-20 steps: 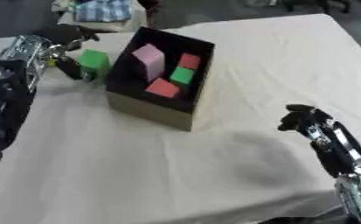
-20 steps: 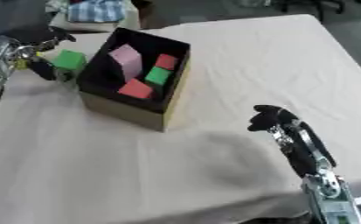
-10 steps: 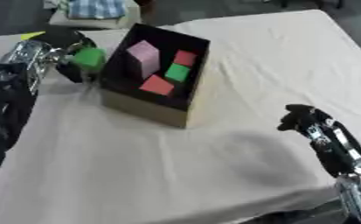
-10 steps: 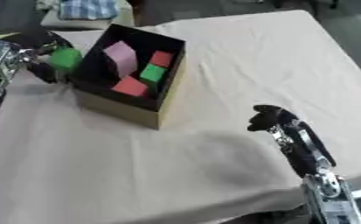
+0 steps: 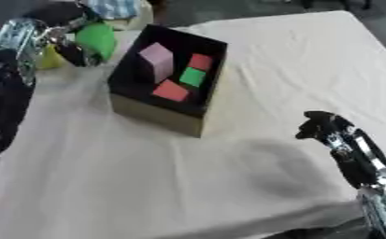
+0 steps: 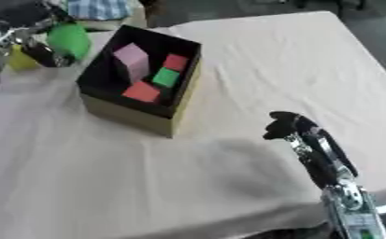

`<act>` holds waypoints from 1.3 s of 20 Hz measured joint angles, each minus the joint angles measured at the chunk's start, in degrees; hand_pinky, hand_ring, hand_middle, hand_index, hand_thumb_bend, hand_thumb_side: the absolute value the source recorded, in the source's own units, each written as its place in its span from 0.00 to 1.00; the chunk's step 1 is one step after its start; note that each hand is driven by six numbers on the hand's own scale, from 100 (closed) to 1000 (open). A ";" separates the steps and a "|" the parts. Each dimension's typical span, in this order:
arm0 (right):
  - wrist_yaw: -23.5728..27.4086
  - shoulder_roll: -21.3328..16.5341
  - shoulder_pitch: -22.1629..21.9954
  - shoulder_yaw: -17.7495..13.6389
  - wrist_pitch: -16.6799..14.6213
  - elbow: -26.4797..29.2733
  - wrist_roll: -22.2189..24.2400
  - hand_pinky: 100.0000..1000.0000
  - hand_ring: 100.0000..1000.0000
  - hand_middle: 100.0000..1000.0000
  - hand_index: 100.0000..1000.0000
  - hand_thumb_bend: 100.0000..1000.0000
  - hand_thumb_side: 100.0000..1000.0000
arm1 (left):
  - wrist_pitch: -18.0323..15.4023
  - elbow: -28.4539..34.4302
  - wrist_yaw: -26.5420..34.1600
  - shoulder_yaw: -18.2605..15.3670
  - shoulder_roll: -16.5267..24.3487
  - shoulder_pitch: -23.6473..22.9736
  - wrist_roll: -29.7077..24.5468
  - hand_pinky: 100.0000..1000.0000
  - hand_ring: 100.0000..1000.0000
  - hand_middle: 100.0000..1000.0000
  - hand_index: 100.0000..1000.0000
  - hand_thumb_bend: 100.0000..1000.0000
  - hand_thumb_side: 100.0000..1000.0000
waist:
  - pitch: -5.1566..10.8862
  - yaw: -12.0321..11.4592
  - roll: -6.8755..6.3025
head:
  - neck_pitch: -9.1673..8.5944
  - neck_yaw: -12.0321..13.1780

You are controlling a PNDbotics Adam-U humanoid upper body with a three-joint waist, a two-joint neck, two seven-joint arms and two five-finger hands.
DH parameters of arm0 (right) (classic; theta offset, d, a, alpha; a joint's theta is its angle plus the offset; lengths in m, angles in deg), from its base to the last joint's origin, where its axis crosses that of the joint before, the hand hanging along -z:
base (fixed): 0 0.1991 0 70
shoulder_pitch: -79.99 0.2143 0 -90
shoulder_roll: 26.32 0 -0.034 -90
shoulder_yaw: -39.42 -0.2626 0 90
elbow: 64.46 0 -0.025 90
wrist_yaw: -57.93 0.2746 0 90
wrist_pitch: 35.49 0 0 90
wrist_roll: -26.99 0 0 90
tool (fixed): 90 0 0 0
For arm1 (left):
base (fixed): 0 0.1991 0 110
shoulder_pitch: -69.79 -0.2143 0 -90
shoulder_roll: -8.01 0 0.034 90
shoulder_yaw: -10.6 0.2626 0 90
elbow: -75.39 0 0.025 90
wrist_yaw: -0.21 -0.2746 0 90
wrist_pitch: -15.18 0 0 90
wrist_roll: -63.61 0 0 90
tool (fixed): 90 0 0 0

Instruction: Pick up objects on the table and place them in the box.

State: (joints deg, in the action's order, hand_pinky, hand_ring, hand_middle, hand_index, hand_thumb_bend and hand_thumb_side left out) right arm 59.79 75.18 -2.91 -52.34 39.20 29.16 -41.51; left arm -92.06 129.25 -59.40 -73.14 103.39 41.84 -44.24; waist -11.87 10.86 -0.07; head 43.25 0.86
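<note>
**A:** What can't you make out from up here?

**B:** Your left hand sits at the top left corner, partly blurred. Its fingers curl round the green object, but how much of the object they cover behind you can't tell. A yellow thing shows just beside that hand, half hidden by it, so its shape is unclear. At the far edge a blue-and-white bundle is cut off by the frame.

**A:** And the right side?

**B:** Your right hand hangs above the cloth-covered table at the lower right, well apart from the box. It shows side-on and dark, and I can tell that its fingers are partly curled.

**A:** What's in the box?

**B:** A pink block standing on end, a small red block, a green block and a flat red block. The box's near inner wall hides part of the floor.

**A:** Anything different from a second ago?

**B:** The green object is higher in your left hand than before, now level with the box's far left rim and just beside it, no longer down near the table. The whole view has barely shifted. Your right hand has kept its place.
</note>
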 measured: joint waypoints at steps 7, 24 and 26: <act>0.00 0.00 0.32 0.02 0.09 0.00 0.12 0.65 0.57 0.55 0.77 0.00 0.66 | -4.05 5.81 9.66 8.04 -1.48 0.10 -7.32 0.72 0.51 0.52 0.75 0.09 0.15 | 0.00 0.27 -0.10 | -0.05 0.02; 0.02 0.00 0.42 -0.03 -0.05 0.00 0.39 0.65 0.57 0.55 0.77 0.00 0.66 | -4.06 5.10 3.63 8.22 -0.83 -1.09 -5.14 0.82 0.75 0.85 0.94 0.52 0.75 | 0.02 -0.17 -0.10 | -0.50 -0.42; 0.02 0.00 0.40 -0.20 -0.06 0.00 0.37 0.65 0.57 0.55 0.77 0.00 0.66 | -2.27 5.52 3.79 6.39 1.09 -1.46 -4.62 0.82 0.74 0.84 0.93 0.46 0.63 | 0.03 -0.45 -0.10 | -0.50 -0.55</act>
State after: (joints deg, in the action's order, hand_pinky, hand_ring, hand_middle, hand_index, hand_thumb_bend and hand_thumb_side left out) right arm 59.81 75.19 -2.51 -52.54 39.14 29.16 -41.14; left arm -94.34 134.77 -55.61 -66.75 104.48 40.38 -48.85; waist -11.84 10.41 -0.16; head 42.75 0.31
